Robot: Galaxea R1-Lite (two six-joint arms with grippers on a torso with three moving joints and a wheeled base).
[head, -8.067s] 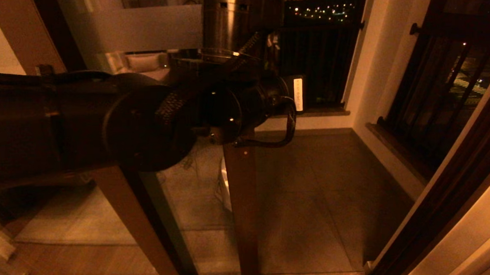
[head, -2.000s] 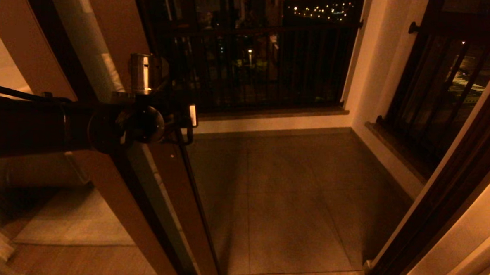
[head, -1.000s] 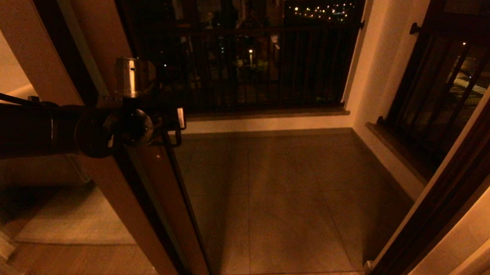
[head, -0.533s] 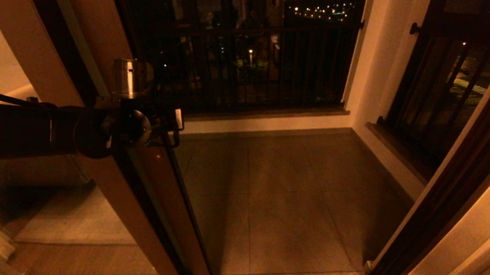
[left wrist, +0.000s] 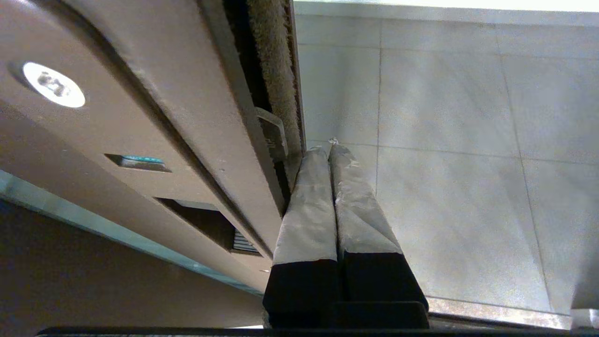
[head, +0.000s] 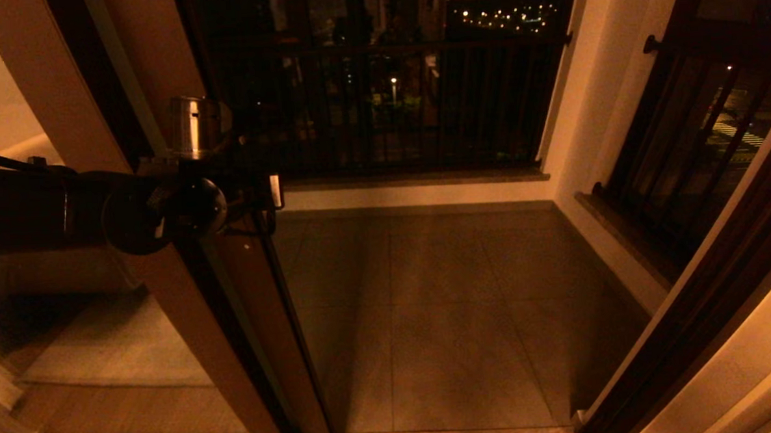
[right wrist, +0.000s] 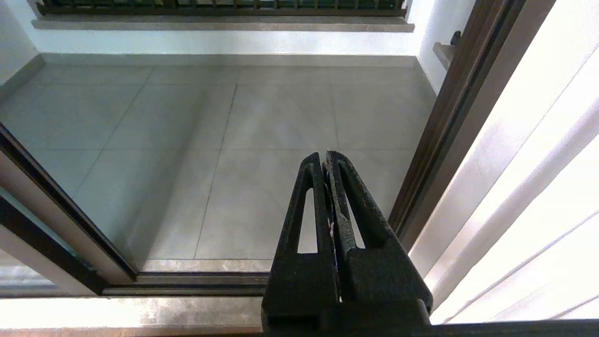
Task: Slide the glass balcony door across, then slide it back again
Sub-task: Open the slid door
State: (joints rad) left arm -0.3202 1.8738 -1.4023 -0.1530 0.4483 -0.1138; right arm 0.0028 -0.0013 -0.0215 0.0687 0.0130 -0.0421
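The glass balcony door [head: 259, 313] stands at the left side of the doorway, its dark brown frame edge running from the floor track up toward the left arm, with the tiled balcony floor [head: 455, 317] open to its right. Taking that frame edge as the landmark, the left gripper [left wrist: 330, 149] sits hard against it: in the left wrist view the two taped fingers [left wrist: 309, 210] are pressed flat together with nothing between them, and their tips touch the door's [left wrist: 187, 117] edge just beside the fuzzy sealing strip [left wrist: 273, 70] and a small clear plastic tab [left wrist: 273, 135]. The gripper holds nothing; it only bears sideways on the frame. In the head view the left arm reaches in from the left at about mid-height of the door, its wrist crossing in front of the frame.

The right gripper [right wrist: 325, 157] hangs well to the right of the door frame, its jaws fully closed and empty, pointing nearly level out over the balcony floor [right wrist: 262, 121] near the doorway's right jamb [right wrist: 444, 126]. Beyond the floor, the railing [head: 387, 112] closes off the balcony.
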